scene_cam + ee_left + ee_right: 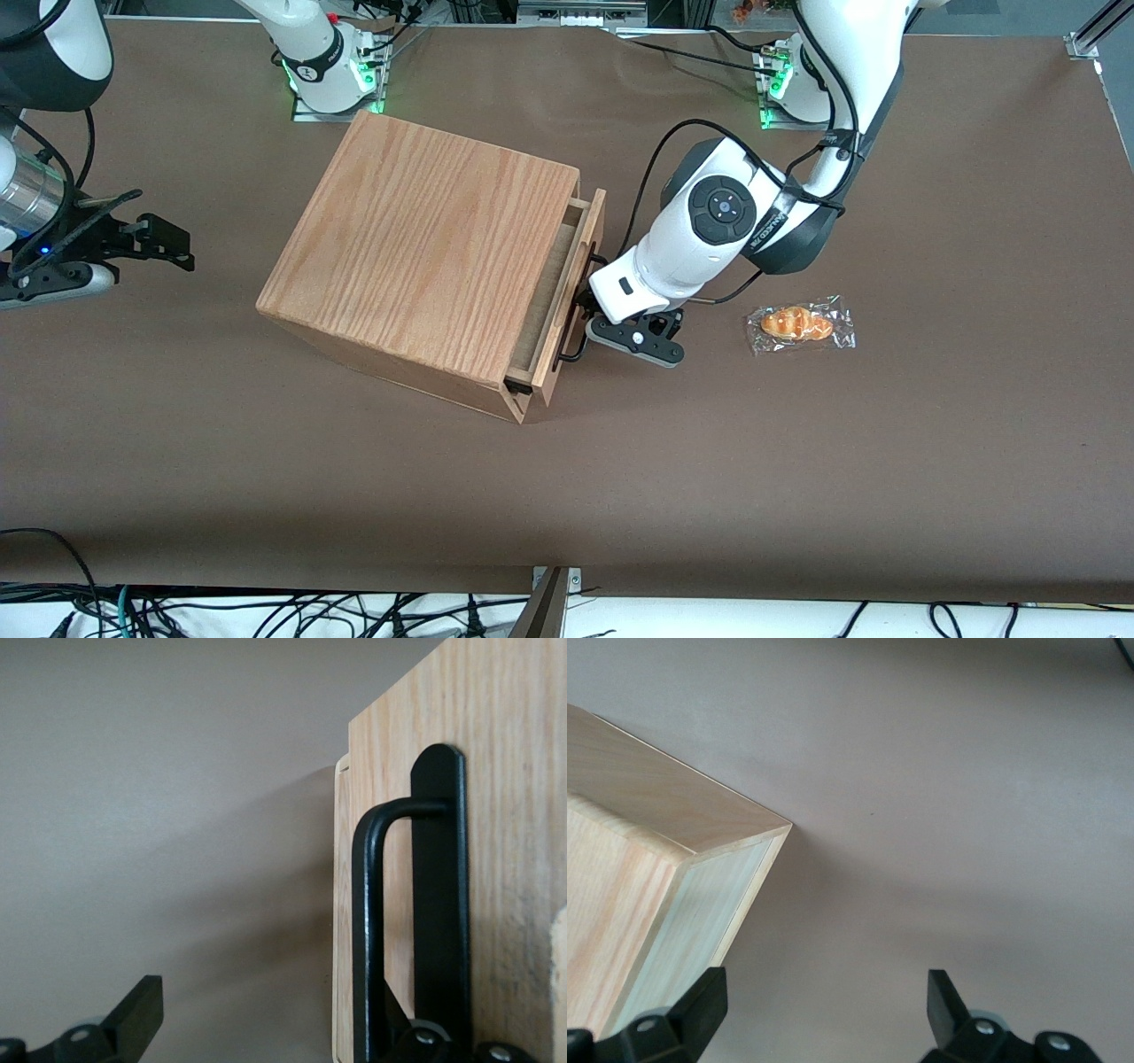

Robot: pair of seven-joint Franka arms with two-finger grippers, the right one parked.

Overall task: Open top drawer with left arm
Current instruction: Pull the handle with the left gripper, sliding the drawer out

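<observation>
The top drawer (578,282) of the oak-grain box (425,248) stands pulled out a short way, with a strip of its pale inside (551,282) showing. Its thin black wire handle (570,352) runs along the drawer front (514,859). My left arm (722,221) reaches down to the handle's middle, and the gripper (586,312) is open. In the left wrist view the handle bar (367,930) lies between the spread fingers of the gripper (283,1014). One finger (133,1019) stays well off the drawer. The other sits tucked between bar and drawer front, mostly hidden.
A wrapped bread roll (800,324) lies on the brown table (797,461) beside my arm, toward the working arm's end. The box sits at an angle on the table, its drawer front facing the working arm's end. Cables run along the table's near edge.
</observation>
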